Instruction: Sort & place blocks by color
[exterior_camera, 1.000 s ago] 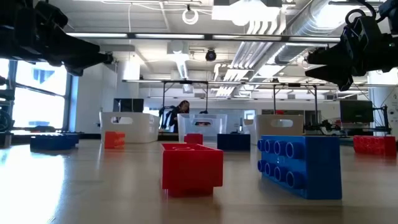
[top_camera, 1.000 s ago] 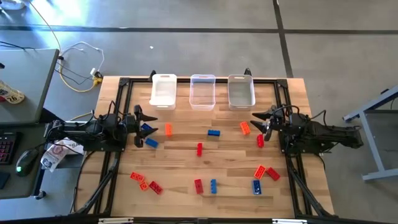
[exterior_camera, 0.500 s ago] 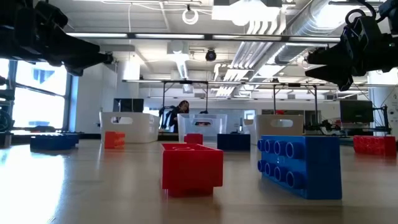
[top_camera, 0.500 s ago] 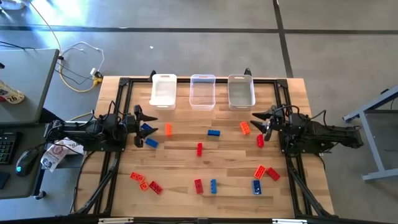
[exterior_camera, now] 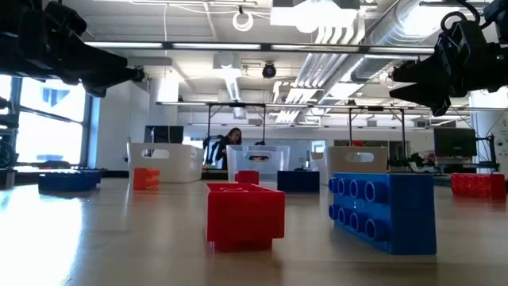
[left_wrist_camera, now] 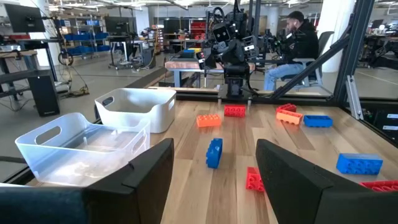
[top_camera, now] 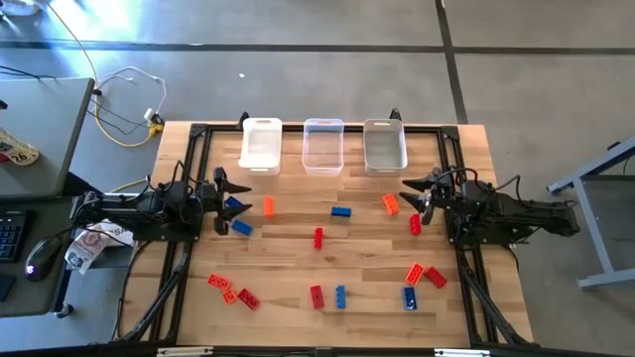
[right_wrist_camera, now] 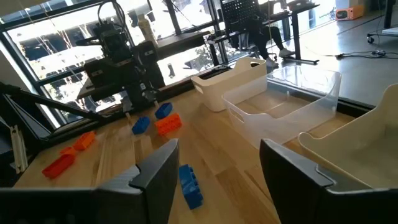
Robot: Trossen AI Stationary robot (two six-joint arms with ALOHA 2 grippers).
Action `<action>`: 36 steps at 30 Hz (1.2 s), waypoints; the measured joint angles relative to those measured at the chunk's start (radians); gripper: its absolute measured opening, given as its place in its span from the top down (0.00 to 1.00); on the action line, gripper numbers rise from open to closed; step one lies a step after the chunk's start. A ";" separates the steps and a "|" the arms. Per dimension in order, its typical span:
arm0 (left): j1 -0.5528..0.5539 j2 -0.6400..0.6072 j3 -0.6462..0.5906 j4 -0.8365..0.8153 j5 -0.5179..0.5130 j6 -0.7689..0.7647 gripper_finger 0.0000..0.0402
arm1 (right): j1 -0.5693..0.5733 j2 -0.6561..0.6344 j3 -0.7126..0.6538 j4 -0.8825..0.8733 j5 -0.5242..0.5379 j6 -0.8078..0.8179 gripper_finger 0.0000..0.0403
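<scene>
Looking down on the wooden table [top_camera: 298, 263], we see the left gripper [top_camera: 234, 186] waiting at the left edge and the right gripper [top_camera: 415, 185] at the right edge, each with its fingers apart and empty. The blocks [top_camera: 317, 237], orange, red and blue, lie scattered across the tabletop between the arms. Two white bins [top_camera: 323, 146] and a clear one between them stand in a row along the far edge. A seated person [left_wrist_camera: 298, 43] shows beyond the table.
</scene>
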 joint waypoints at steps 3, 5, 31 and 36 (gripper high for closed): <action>0.000 0.000 0.000 0.000 0.000 0.000 0.46 | 0.000 0.000 0.000 0.000 0.000 0.000 0.48; 0.000 0.000 0.000 0.000 0.000 0.000 0.46 | 0.000 0.000 0.000 0.000 0.000 0.000 0.48; 0.000 0.000 0.000 0.007 -0.002 0.000 0.46 | 0.000 0.000 0.000 0.000 0.000 -0.031 0.48; 0.001 0.000 0.000 0.007 -0.005 -0.009 0.46 | 0.000 0.000 0.000 0.023 0.001 -0.018 0.48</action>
